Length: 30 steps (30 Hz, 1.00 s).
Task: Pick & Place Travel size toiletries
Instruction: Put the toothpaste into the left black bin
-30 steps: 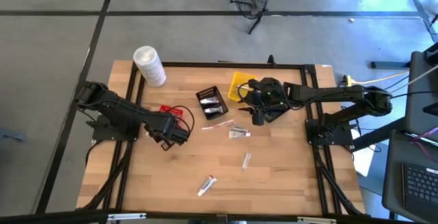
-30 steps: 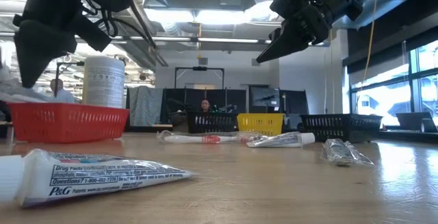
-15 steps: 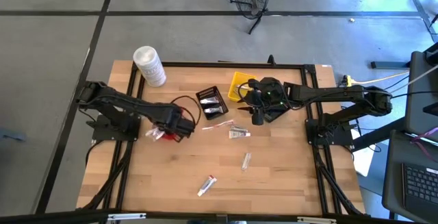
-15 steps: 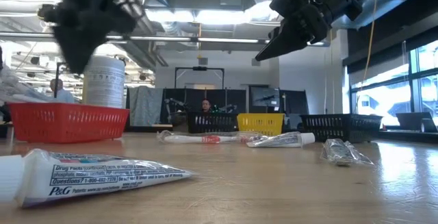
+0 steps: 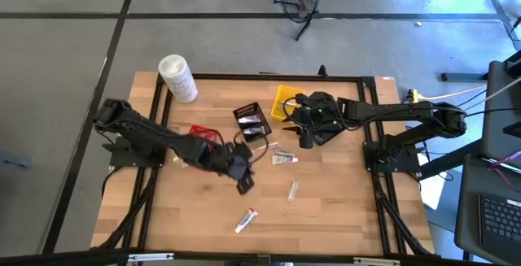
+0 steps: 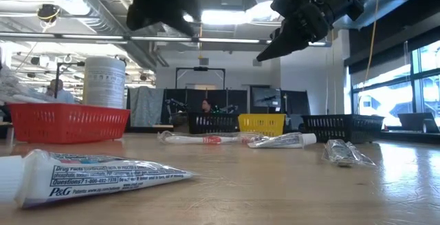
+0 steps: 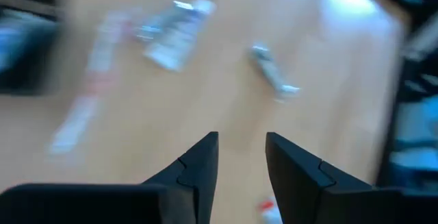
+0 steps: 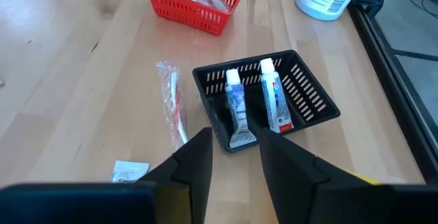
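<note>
Both jaws stood parted and empty: the left gripper [image 5: 243,186] above mid-table, the right gripper [image 5: 306,142] near the yellow basket [image 5: 282,99]. On the table [image 5: 342,209] lay a tube [image 6: 96,175] reading "P&G" and "Drug Facts"; two tubes [image 8: 236,107] sat in the black basket [image 8: 311,101].

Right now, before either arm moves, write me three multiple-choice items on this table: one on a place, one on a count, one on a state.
1. Where does the white tub stand?
A) at a corner of the table on the robot's left
B) on the floor
C) mid-table
2. How many tubes lie in the black basket?
A) none
B) two
C) five
3. The left hand is:
A) shut on a tube
B) open, empty
C) shut on a basket

Key:
1 A, the high view shows it at that corner.
2 B, two lie side by side.
3 B, bare wood shows between its fingers.
</note>
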Tool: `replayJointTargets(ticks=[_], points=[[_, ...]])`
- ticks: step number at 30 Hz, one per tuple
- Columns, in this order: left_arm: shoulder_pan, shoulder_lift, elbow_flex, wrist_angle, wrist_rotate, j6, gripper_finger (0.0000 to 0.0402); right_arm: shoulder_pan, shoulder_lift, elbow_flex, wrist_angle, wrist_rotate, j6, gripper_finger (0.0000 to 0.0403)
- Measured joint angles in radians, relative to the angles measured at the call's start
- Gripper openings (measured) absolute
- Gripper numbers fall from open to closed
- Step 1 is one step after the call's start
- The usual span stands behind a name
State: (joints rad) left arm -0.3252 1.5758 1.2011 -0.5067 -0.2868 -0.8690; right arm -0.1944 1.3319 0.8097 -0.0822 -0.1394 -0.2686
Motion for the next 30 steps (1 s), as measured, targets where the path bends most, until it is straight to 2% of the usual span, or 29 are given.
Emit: replayJointTargets(ticks=[4,7,16,22,27,30], points=[[-0.065,0.059,0.0,0.142,0.065,-0.009,0.0116,0.0,0.0,0.0,0.0,0.0,0.003,0.0115],[-0.119,0.112,0.0,0.19,0.09,-0.023,0.0116,0.0,0.0,0.0,0.0,0.0,0.003,0.0109],[-0.223,0.246,-0.001,0.194,0.21,-0.278,0.0116,0.0,0.0,0.0,0.0,-0.001,-0.004,0.01],[-0.281,0.285,-0.001,0.194,0.199,-0.371,0.0116,0.0,0.0,0.0,0.013,0.003,-0.09,0.0111],[-0.34,0.345,0.002,0.194,0.191,-0.506,0.0116,-0.001,0.0,0.0,0.115,0.117,-0.156,0.0122],[-0.358,0.396,0.045,0.179,0.188,-0.52,0.0116,-0.001,0.0,0.0,0.188,0.182,-0.191,0.0127]])
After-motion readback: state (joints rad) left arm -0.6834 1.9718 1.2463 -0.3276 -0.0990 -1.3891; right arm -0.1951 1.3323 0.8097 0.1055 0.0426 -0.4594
